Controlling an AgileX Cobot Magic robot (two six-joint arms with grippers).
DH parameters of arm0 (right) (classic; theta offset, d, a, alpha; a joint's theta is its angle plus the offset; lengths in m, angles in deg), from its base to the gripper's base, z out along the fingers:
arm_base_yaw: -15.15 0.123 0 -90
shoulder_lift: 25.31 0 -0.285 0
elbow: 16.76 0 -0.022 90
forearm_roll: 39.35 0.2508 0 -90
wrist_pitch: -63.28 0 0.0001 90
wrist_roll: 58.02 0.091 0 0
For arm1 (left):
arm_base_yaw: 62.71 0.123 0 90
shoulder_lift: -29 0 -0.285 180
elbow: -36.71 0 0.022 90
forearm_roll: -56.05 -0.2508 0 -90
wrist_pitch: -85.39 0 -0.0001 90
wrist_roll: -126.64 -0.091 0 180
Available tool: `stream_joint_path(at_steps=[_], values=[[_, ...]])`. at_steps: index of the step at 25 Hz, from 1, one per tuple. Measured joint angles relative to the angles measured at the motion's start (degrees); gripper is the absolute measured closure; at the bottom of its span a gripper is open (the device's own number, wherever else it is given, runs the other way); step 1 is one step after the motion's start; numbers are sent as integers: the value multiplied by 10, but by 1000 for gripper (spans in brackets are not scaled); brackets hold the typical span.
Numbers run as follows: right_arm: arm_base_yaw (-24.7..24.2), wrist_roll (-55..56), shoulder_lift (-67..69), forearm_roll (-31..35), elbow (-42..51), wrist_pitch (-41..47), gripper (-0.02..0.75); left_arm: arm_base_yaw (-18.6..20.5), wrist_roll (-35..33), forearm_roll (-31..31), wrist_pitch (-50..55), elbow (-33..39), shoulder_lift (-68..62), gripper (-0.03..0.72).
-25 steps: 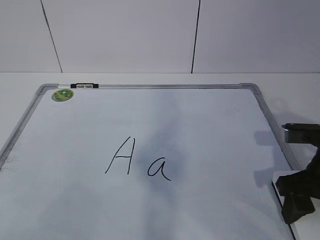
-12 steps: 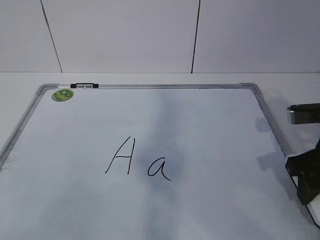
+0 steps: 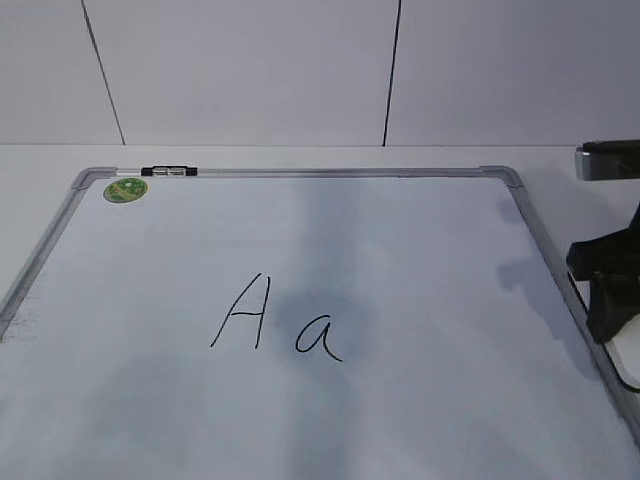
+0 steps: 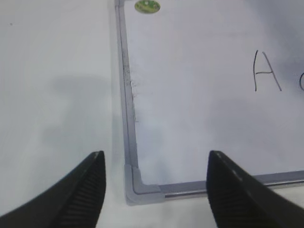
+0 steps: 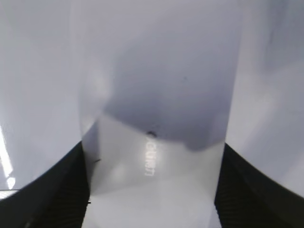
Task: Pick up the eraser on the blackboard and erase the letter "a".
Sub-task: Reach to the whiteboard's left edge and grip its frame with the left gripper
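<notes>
At the table's right edge, the right gripper [image 5: 152, 190] clamps the eraser [image 5: 152, 118], long axis running forward. The letter "a" [image 3: 318, 337] lies leftward, mid-blackboard [image 3: 60, 225]; the left gripper [image 4: 154, 190], spread wide, hovers by the near-left corner.
</notes>
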Motion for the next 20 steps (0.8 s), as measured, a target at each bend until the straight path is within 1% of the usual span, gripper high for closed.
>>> stream_joint_path(at_steps=[9,15,20], values=[[0,5,0,0,-42,4,187,0,0,-12,-40,-11,-195,191],[0,6,0,2,-43,7,187,0,0,-23,-64,-61,-323,191],[1,5,0,21,-43,7,188,0,0,-35,-72,-115,-443,191]])
